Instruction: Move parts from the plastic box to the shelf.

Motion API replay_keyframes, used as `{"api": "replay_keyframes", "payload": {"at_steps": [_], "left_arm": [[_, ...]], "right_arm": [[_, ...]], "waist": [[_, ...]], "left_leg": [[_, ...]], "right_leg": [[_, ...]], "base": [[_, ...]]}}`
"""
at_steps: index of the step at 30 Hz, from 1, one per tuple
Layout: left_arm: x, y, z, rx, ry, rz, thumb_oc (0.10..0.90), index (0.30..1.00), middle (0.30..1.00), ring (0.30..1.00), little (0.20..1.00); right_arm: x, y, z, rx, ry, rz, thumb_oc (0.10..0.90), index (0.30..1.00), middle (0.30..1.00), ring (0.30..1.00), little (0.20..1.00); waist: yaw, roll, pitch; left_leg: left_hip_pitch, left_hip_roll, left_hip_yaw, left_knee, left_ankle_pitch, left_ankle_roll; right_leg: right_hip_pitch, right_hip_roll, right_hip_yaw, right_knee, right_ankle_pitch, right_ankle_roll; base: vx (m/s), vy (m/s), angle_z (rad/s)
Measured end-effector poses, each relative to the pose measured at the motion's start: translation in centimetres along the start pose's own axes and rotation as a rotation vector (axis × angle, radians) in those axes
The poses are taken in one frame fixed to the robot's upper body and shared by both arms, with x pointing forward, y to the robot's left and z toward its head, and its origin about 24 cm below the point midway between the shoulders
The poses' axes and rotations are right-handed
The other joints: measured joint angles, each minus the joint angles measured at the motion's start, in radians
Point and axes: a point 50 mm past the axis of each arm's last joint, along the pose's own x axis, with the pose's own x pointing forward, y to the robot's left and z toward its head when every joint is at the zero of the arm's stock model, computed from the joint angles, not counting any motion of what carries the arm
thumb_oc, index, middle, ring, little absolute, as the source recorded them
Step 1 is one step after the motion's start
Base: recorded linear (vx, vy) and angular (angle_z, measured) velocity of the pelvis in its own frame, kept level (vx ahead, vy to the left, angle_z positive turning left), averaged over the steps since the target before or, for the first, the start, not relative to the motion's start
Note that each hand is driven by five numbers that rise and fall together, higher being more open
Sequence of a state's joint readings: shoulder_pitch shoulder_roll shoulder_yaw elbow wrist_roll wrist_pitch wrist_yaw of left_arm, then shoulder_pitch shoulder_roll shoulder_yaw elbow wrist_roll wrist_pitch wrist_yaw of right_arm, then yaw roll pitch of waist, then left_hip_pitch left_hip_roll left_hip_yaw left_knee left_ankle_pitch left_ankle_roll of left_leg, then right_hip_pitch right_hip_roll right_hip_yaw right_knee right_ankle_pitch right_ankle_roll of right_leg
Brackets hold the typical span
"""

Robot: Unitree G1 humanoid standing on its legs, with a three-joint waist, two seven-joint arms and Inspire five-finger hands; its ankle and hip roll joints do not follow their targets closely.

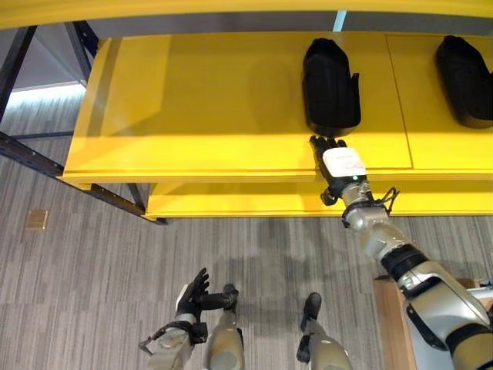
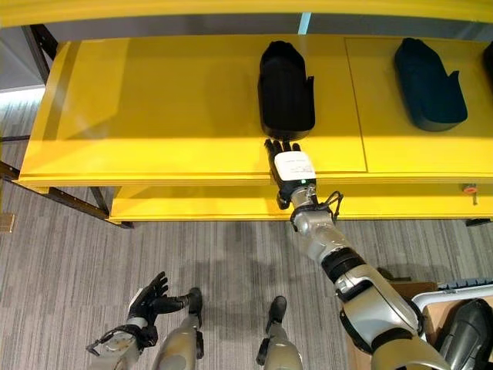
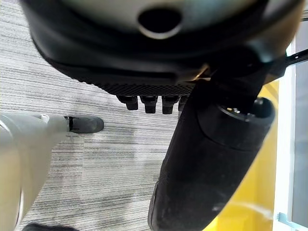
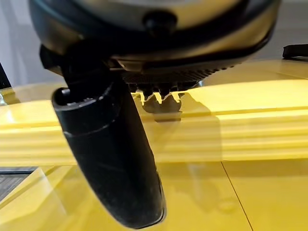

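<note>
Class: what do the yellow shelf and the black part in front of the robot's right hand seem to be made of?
Yellow shelf: likely painted metal, glossy; it mirrors light and shows a panel seam.
Black part: probably moulded plastic, matt, with rounded contours and little glare.

Two black parts (image 2: 286,89) (image 2: 428,85) lie apart on the yellow shelf (image 2: 154,108)

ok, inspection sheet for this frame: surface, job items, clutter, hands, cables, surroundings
Surface: yellow shelf, two tiers, upper one holds the parts.
Job's things: black part in front of the right robot hand; second black part to its right; plastic box at lower right with a dark part inside.
Clutter: nothing seen.
Hands: right robot hand open, held above the shelf edge, just short of the part; left robot hand open, low over the floor.
Cables: black cable looping out at the right robot wrist.
Surroundings: grey striped carpet; dark rack frame at left.
</note>
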State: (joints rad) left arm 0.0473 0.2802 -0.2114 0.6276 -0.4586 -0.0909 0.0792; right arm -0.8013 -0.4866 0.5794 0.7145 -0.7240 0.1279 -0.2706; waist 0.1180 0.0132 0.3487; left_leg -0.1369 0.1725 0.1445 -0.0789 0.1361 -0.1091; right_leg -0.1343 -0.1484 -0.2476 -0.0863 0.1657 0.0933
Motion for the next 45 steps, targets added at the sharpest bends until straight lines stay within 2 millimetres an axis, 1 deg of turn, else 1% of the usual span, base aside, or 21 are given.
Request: {"api": "replay_keyframes", "payload": {"at_steps": [10,16,26,38,41,45], "left_arm": [[0.0,0.4,0.2,0.007,-0.004,0.006,0.9,1.0,1.0,1.0,1.0],[0.0,0.2,0.1,0.016,-0.001,-0.003,0.9,1.0,1.0,1.0,1.0],[0.0,0.1,0.1,0.018,-0.002,-0.006,0.9,1.0,1.0,1.0,1.0],[0.2,0.0,0.5,0.019,-0.013,-0.009,0.9,1.0,1.0,1.0,1.0],[0.2,0.0,0.5,0.018,-0.014,-0.009,0.9,1.0,1.0,1.0,1.0],[0.2,0.0,0.6,0.015,-0.015,-0.005,0.9,1.0,1.0,1.0,1.0]], "right_arm": [[0.2,0.0,-0.3,-0.015,0.011,-0.008,0.9,1.0,1.0,1.0,1.0],[0.3,0.0,-0.6,-0.013,0.024,-0.008,0.9,1.0,1.0,1.0,1.0],[0.3,0.0,-0.5,-0.003,0.024,-0.008,0.9,1.0,1.0,1.0,1.0],[0.1,0.2,-0.8,-0.002,0.023,0.004,0.9,1.0,1.0,1.0,1.0],[-0.6,1.2,-0.7,0.021,0.028,0.024,0.9,1.0,1.0,1.0,1.0],[-2.8,3.2,0.0,0.149,0.036,0.042,0.9,1.0,1.0,1.0,1.0]], "waist": [[0.003,0.002,0.001],[0.008,0.002,0.001],[0.003,0.003,0.002],[0.003,0.003,0.002],[0.003,0.003,0.002],[-0.006,0.003,0.001]], "left_leg": [[-0.002,0.0,-0.004,0.0,0.0,-0.001],[-0.003,-0.001,-0.006,0.0,0.001,-0.001],[-0.003,-0.001,-0.006,0.0,0.001,-0.001],[0.004,-0.001,-0.007,0.001,0.002,0.0],[0.021,-0.001,-0.007,0.001,0.002,0.0],[0.041,0.0,-0.006,0.001,0.001,0.001]], "right_leg": [[0.0,-0.001,-0.003,0.0,0.0,0.0],[0.0,-0.001,-0.004,0.0,0.0,0.0],[0.0,-0.001,-0.005,0.0,0.0,0.0],[0.007,-0.001,-0.005,0.0,0.0,0.0],[0.025,0.0,-0.005,0.0,0.0,0.0],[0.044,0.0,-0.005,0.0,-0.002,0.001]], "base": [[0.0,0.0,0.0],[0.0,0.0,0.0],[0.0,0.0,0.0],[0.0,0.0,0.0],[0.0,0.0,0.0],[0.0,-0.008,0.0]]}}
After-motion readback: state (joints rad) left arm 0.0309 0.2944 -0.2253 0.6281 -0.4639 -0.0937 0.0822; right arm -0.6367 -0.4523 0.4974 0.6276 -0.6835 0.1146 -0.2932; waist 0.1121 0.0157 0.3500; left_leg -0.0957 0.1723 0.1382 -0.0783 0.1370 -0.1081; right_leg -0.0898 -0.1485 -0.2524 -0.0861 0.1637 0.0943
